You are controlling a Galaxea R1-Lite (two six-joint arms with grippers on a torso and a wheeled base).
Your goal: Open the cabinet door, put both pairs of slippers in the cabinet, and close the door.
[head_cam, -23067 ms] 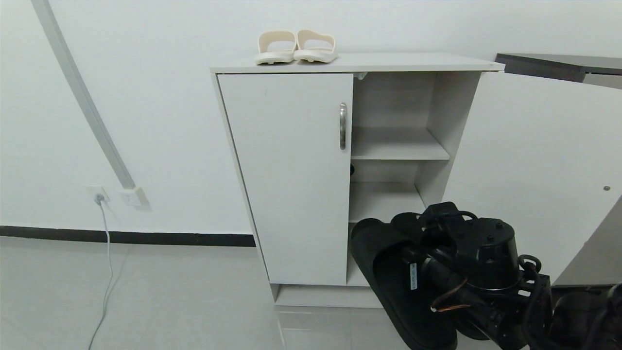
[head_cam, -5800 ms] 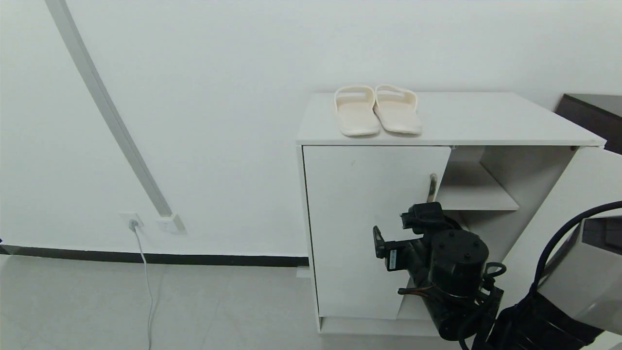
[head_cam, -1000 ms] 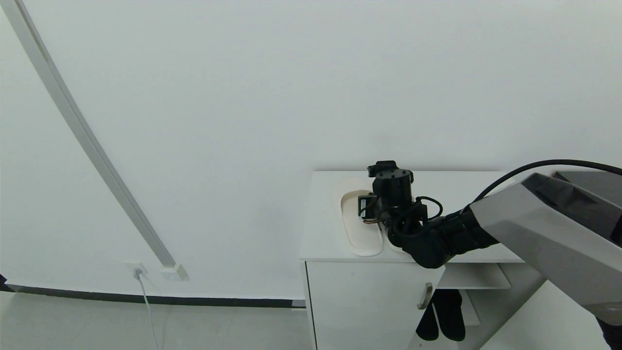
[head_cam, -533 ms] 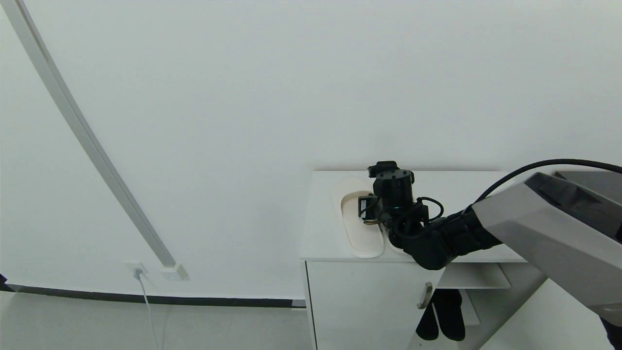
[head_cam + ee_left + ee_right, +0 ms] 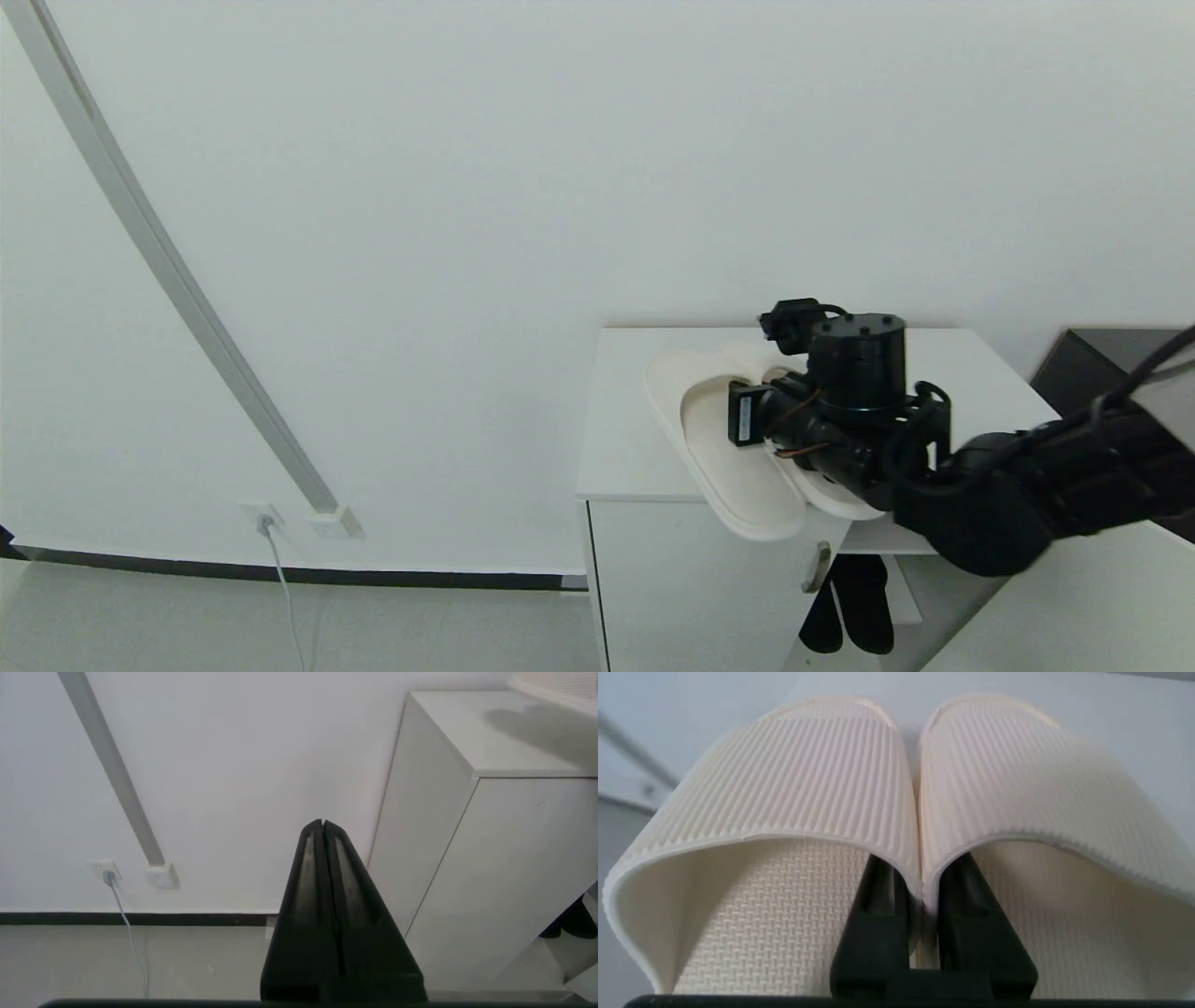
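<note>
**Right gripper pinching, left gripper idle**

The right arm (image 5: 1018, 495) stretched forward. The right gripper (image 5: 917, 889) squeezed the inner edges of the cream slippers (image 5: 831, 793) between its fingers. The left gripper (image 5: 322, 826) had its fingers pressed together, holding nothing.

Cabinet (image 5: 616, 439) cut off below, black slippers (image 5: 864, 602) partly visible inside, cream slippers (image 5: 738, 467) half behind right arm (image 5: 1008, 504)

No text, number or sign legible in any view. One small white sticker (image 5: 744, 416) sits on the black wrist housing (image 5: 780, 427) of the right arm, over the top of the cabinet (image 5: 624, 459). Print on it too small to make out.
</note>
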